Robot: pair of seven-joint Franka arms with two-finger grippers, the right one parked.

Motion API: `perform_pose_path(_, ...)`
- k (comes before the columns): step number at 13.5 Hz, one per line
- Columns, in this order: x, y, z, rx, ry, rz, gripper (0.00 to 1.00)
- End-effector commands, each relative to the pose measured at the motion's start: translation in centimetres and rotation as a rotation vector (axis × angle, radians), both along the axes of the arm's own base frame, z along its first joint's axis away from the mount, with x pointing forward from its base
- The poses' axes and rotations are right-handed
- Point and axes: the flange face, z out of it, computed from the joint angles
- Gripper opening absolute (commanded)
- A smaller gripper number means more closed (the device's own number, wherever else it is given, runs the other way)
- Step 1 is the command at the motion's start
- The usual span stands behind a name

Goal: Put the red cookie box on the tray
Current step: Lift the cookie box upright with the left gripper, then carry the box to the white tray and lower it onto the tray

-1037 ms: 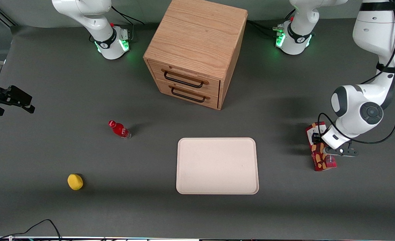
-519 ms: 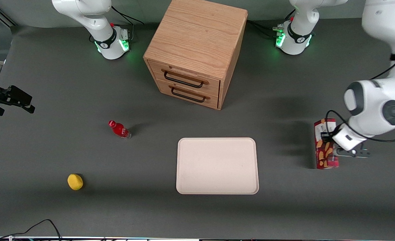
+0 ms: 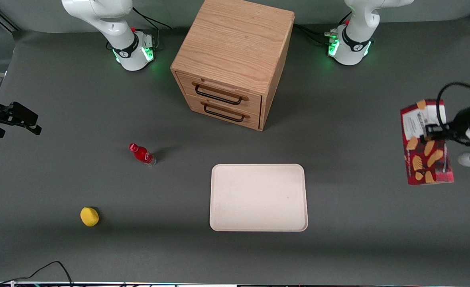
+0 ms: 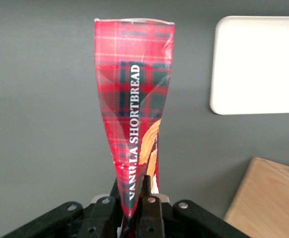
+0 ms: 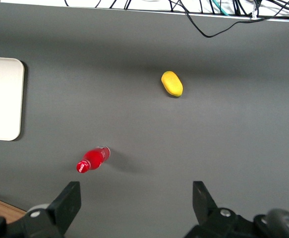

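Gripper (image 3: 432, 133) on the working left arm clenches the slim dark-red cardboard cookie box (image 3: 426, 142), lifted clear above the grey table (image 3: 99, 247).
Its black fingers (image 4: 146, 198) pinch the box's narrow end in the wrist view; the box hangs toward the working arm's end, well apart from the flat cream-white rectangular tray (image 3: 258, 197) with rounded corners, which lies nearer the front camera than the wooden two-drawer cabinet (image 3: 233, 59).

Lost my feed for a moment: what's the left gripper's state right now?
Left gripper: shut on the red cookie box, held above the table toward the working arm's end, not yet over the tray.
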Motion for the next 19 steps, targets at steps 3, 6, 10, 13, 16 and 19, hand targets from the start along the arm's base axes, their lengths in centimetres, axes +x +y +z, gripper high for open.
perform_pose_path(3, 1.4, -13.7, -3.5, -0.038, -0.002, 0.061, 0.0)
perform_pose_path(6, 3.2, -19.4, -14.0, -0.057, -0.075, 0.036, 0.0)
perform_pose_path(10, 4.0, -22.5, -28.4, -0.079, -0.261, 0.056, 0.0)
perform_pose_path(13, 3.4, -23.1, -34.4, -0.031, -0.32, 0.041, 0.0)
perform_pose_path(16, 3.3, -22.6, -34.6, -0.026, -0.312, 0.06, 1.0)
perform_pose_path(19, 3.4, -21.7, -31.2, 0.015, -0.311, 0.046, 1.0)
